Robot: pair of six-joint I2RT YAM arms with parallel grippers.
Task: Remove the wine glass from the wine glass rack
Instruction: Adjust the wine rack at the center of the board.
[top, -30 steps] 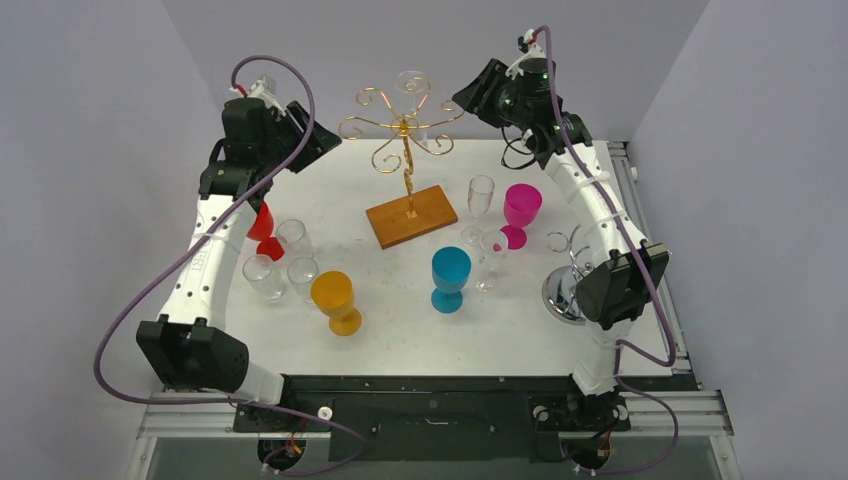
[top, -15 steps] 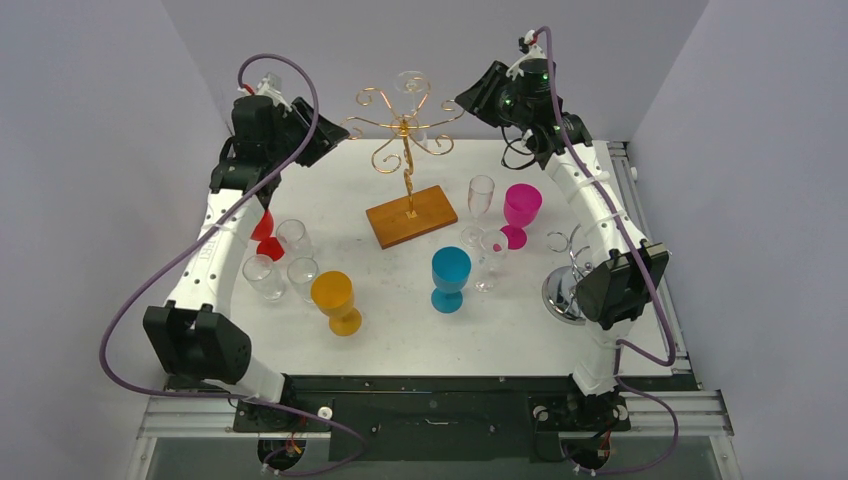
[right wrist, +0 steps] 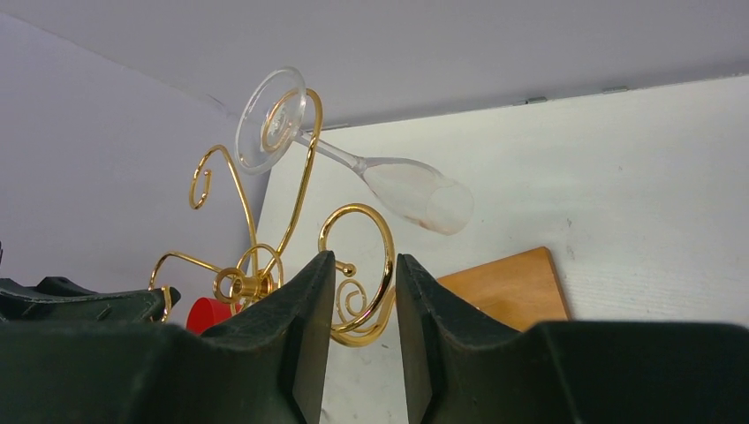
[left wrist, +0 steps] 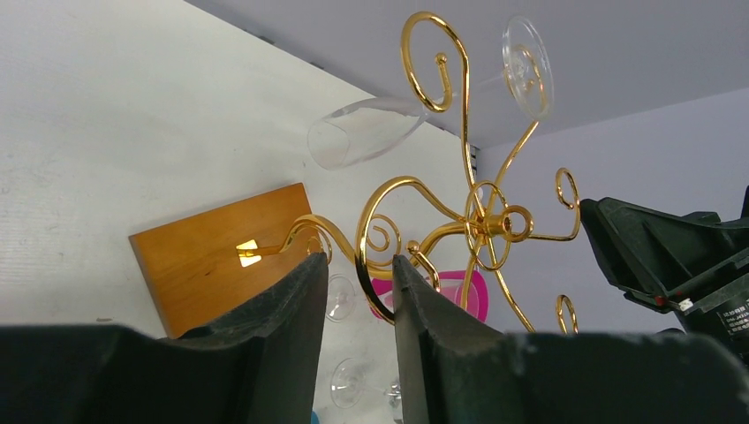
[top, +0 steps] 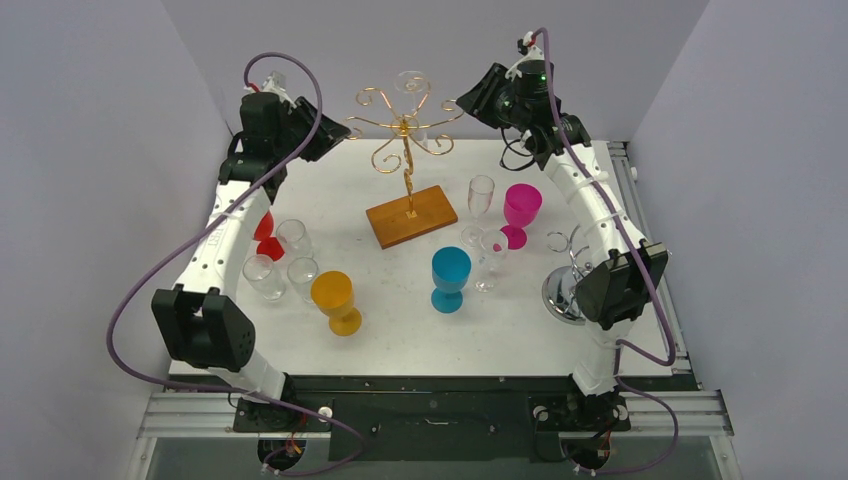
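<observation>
The gold wire wine glass rack (top: pixel 405 150) stands on its brown wooden base (top: pixel 411 216) at the back middle of the table. A clear wine glass (top: pixel 412 84) hangs upside down from its far spiral arm. It shows in the left wrist view (left wrist: pixel 366 141) and in the right wrist view (right wrist: pixel 415 190). My left gripper (top: pixel 325 135) is raised to the left of the rack. In its wrist view (left wrist: pixel 360 265) it is open and empty. My right gripper (top: pixel 475 95) is raised to the right of the rack. In its wrist view (right wrist: pixel 365 261) it is open and empty.
A chrome stand with a round silver base (top: pixel 562 292) is by the right arm. A magenta goblet (top: pixel 521 205), a teal goblet (top: pixel 451 270) and clear glasses (top: pixel 481 195) stand right of the base. An orange goblet (top: pixel 333 295), a red cup (top: pixel 263 228) and clear glasses (top: pixel 296 240) stand left.
My left arm has swung to the right and brought its gripper closer to the rack's left arms. The right arm has barely moved. The glass still hangs on the rack.
</observation>
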